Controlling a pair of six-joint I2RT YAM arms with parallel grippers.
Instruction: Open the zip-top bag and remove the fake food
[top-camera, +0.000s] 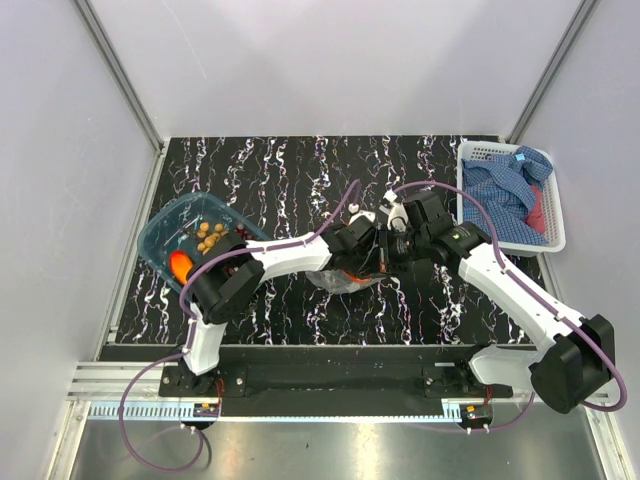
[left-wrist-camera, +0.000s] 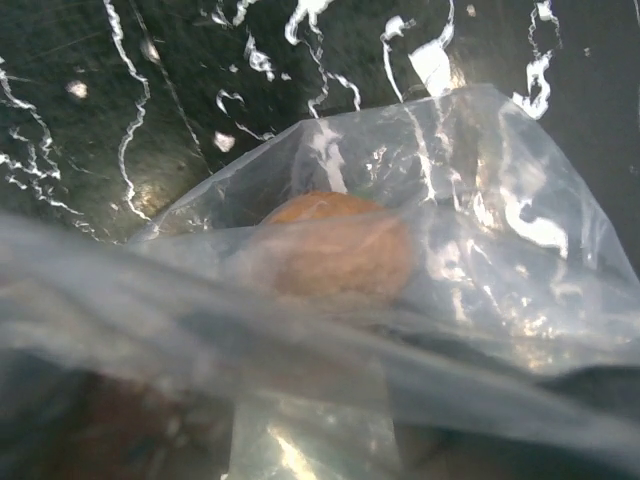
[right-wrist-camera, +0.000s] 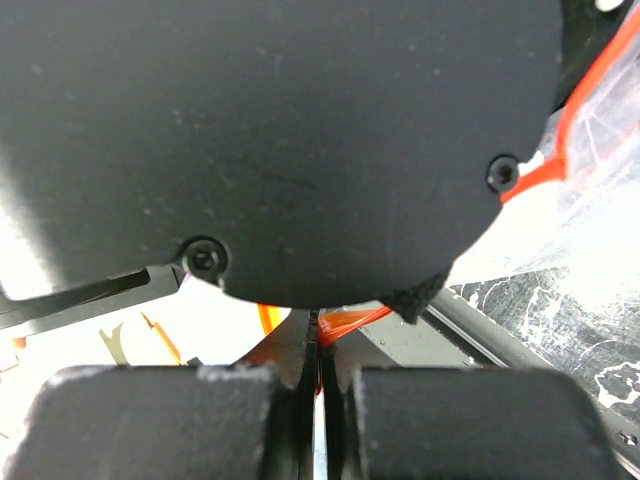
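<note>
The bag seems limp, slippery film; the right claw pinches its stiffer zip strip, the likeliest firm hold. The left claw is about half open. The orange looks light.

The bag is thin clear plastic, crinkly and super shiny, with a smooth orange-red plastic zip. The orange inside looks matt, kinda pebbly. The table is glossy black marble-look, the tub translucent blue plastic, the cloth soft woven check.
</note>
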